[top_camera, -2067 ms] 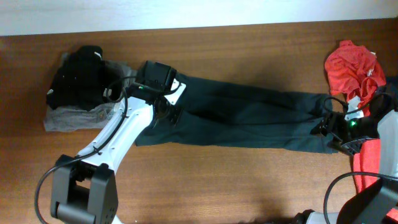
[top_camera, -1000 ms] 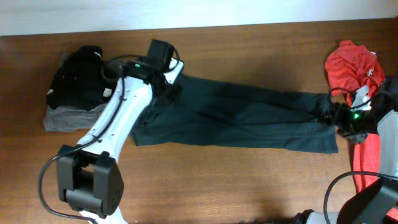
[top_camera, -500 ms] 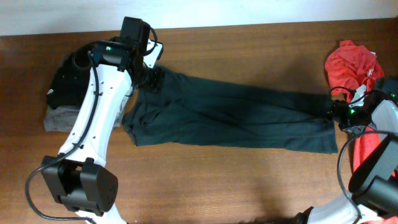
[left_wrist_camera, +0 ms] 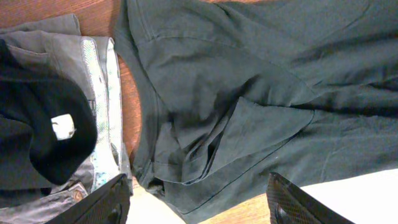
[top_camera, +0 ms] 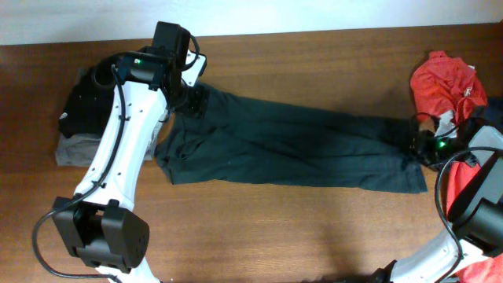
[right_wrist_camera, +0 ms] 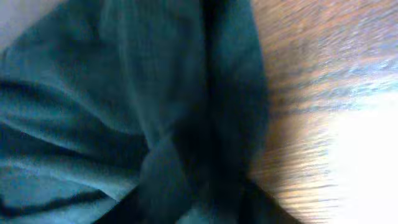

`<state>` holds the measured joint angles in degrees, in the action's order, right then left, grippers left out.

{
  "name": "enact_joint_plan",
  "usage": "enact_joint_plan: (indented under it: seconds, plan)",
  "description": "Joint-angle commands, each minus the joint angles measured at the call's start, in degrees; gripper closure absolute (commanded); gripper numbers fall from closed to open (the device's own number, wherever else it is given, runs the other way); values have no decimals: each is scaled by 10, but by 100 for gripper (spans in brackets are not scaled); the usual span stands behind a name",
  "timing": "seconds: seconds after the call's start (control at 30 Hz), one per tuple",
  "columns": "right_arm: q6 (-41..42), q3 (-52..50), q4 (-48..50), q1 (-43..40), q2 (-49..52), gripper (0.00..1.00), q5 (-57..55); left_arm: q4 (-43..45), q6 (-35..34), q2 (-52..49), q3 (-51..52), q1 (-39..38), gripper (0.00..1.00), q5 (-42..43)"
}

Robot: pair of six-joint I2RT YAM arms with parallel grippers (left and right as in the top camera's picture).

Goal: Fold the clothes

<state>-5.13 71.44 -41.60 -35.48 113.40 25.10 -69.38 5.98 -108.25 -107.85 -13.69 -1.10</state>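
Note:
The clothes in play are dark green trousers [top_camera: 299, 145] spread flat across the wooden table, waist at the left and leg hems at the right. My left gripper [top_camera: 189, 96] hovers over the waist end with its jaws part open; in the left wrist view the left gripper [left_wrist_camera: 196, 208] has the waistband and a pocket of the trousers [left_wrist_camera: 249, 93] below it, nothing gripped. My right gripper [top_camera: 420, 145] is down at the leg hems. The right wrist view is blurred: dark trouser cloth [right_wrist_camera: 124, 93] fills most of it and lies between the right gripper [right_wrist_camera: 199, 199] fingers.
A black garment [top_camera: 98, 98] lies on folded grey jeans [top_camera: 78, 149] at the left end, close to the waistband. A red garment [top_camera: 448, 82] is heaped at the right end, with more red cloth [top_camera: 464, 196] below it. The table's far edge meets a white wall.
Over the last second my left arm swung up and left and the waist end shifted left. My right gripper moved in onto the leg hems and its jaws have been narrowing.

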Motion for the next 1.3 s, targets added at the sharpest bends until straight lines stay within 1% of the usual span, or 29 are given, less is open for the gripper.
enact_joint_plan:
  seconds: [0.0,0.1,0.13,0.2,0.23,0.37,0.43,0.5,0.6,0.73,0.77,0.8,0.93,1.07,1.13,1.27]
  plan:
    - [-20,-10,-17,-1,27,73,33,0,-7,3,-11,2,30,-2]
    - [-13,1,-27,-10,23,93,31,-3,-7,3,-11,2,30,-2]
    - [-8,9,-32,-14,19,96,25,-4,-7,3,-11,3,30,-3]
    - [0,32,-54,-21,9,96,9,-4,-7,3,-11,5,30,-9]
    - [0,66,-90,-26,-6,96,-15,-15,-7,4,-18,11,31,-23]
    - [9,148,-179,-30,-49,96,-86,-50,-8,11,-59,33,31,-23]
    - [18,195,-230,-26,-77,96,-95,-62,-8,19,-88,49,31,-14]
    - [17,216,-256,-14,-96,96,-96,-64,-8,26,-102,58,31,-10]
    - [22,218,-276,17,-117,96,-93,-62,-8,39,-106,66,30,-11]
    - [22,216,-308,96,-120,96,-98,-62,-8,46,-106,67,30,-11]
    - [26,212,-309,142,-120,96,-113,-63,-8,46,-106,67,30,-11]
    - [31,209,-308,169,-120,96,-124,-63,-8,46,-106,67,30,-11]
    - [77,204,-304,275,-114,96,-180,-66,-8,46,-106,67,30,-11]
    - [118,191,-272,393,-87,96,-191,-71,-8,46,-106,67,30,-11]
    - [143,184,-255,431,-67,96,-192,-73,-8,46,-106,67,30,-11]
    - [179,179,-211,480,-29,96,-185,-73,-8,46,-106,67,30,-10]
